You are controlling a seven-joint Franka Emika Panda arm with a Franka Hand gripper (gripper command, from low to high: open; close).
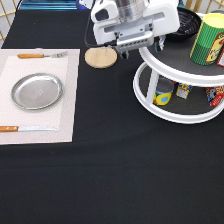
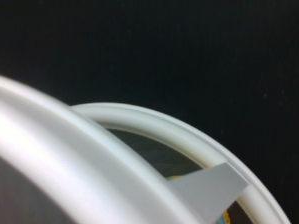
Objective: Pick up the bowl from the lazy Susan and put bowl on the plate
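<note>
The black ridged bowl (image 1: 188, 22) sits on the top tier of the white lazy Susan (image 1: 167, 68) at the exterior view's top right, partly hidden behind my hand. My gripper (image 1: 142, 49) hangs over the turntable's left edge, just left of the bowl, with its fingers apart and nothing between them. The silver plate (image 1: 36, 91) lies empty on a pale placemat (image 1: 60, 120) at the exterior view's left. The wrist view shows the lazy Susan's white rims (image 2: 63, 155) against the black tablecloth.
A green can with a yellow lid (image 1: 210, 39) stands on the top tier, right of the bowl. Small packets (image 1: 163, 96) sit on the lower shelf. A wooden disc (image 1: 100, 57) lies between mat and turntable. A fork (image 1: 42, 55) and knife (image 1: 25, 129) flank the plate.
</note>
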